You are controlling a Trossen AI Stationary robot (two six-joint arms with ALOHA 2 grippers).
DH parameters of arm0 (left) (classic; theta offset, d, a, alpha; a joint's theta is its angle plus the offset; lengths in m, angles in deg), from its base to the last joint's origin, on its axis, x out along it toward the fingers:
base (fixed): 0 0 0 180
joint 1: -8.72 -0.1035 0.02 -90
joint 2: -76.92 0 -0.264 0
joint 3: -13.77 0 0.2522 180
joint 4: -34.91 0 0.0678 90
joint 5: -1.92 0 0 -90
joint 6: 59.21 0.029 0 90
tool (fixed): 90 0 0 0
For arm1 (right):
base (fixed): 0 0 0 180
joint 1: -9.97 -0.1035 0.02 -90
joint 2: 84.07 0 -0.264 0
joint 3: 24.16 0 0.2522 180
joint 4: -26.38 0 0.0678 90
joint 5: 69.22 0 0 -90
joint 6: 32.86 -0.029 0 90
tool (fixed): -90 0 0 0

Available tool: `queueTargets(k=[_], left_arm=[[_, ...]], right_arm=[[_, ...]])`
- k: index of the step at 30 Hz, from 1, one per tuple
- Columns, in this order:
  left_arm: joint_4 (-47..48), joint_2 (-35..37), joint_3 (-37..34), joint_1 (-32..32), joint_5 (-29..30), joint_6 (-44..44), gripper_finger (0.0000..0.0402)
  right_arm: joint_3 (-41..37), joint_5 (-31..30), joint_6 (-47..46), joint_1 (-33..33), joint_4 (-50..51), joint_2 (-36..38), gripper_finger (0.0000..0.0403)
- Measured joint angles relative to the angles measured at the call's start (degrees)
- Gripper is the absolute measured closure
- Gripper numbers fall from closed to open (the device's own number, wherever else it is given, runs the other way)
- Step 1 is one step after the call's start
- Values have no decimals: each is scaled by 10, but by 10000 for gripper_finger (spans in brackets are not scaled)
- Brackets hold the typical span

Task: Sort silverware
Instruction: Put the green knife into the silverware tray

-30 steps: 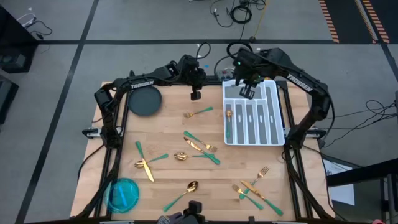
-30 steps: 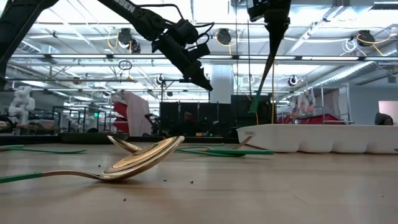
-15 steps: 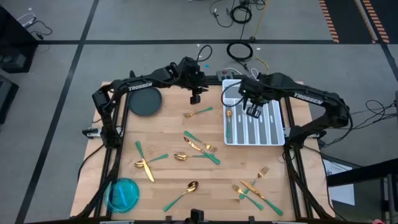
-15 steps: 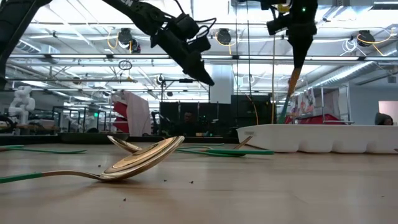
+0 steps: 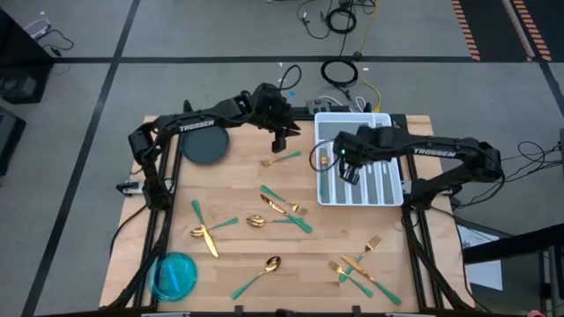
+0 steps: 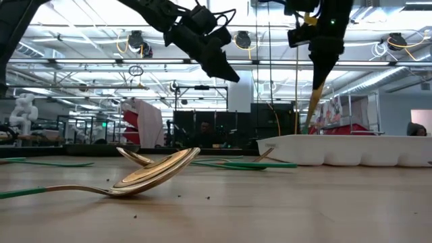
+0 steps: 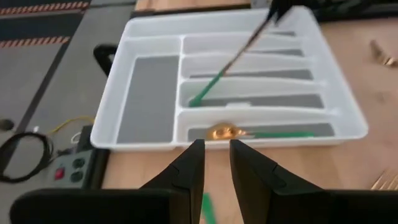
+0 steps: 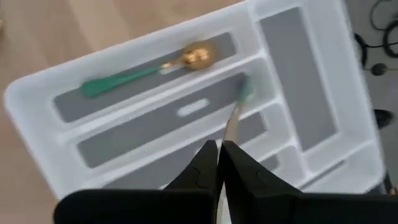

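My right gripper (image 5: 346,172) hangs over the white divided tray (image 5: 352,118), shut on a piece of silverware (image 6: 314,101) with a gold upper part and a green handle end (image 8: 245,90). A gold spoon with a green handle (image 5: 324,167) lies in the tray's leftmost long compartment. My left gripper (image 5: 281,141) hovers above a fork (image 5: 280,159) that lies flat on the table left of the tray. Its fingers (image 7: 193,162) stand a little apart with nothing between them. My right gripper pinches the gold upper end (image 8: 225,134) of the piece between its two shut fingers, coming from above and pointing steeply down. The piece hangs slanted below the fingers. Its green end (image 7: 199,99) is low in the compartment beside the spoon's; whether it touches the floor I cannot tell.
More silverware lies scattered on the wooden table: a cluster at the middle (image 5: 282,207), pieces at the left (image 5: 207,233), a spoon near the front (image 5: 264,269) and a cluster at the near right (image 5: 357,269). A dark round plate (image 5: 205,143) and a blue bowl (image 5: 174,275) stand at the left.
My right gripper has come down and toward the table's near edge, from the tray's far end to over its middle. It has carried the hanging piece with it, and the green end has sunk behind the tray's wall. My left gripper has risen slightly and drifted toward the tray.
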Motion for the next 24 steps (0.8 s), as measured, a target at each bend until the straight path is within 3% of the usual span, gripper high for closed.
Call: queueTargets(k=[14, 24], left_arm=[[-49, 68, 0, 2, -37, -57, 318], [-43, 77, 0, 2, -37, -58, 318]], right_arm=[[-99, -10, -109, -92, -115, -5, 400], [-115, -20, -144, -125, -119, -6, 398]])
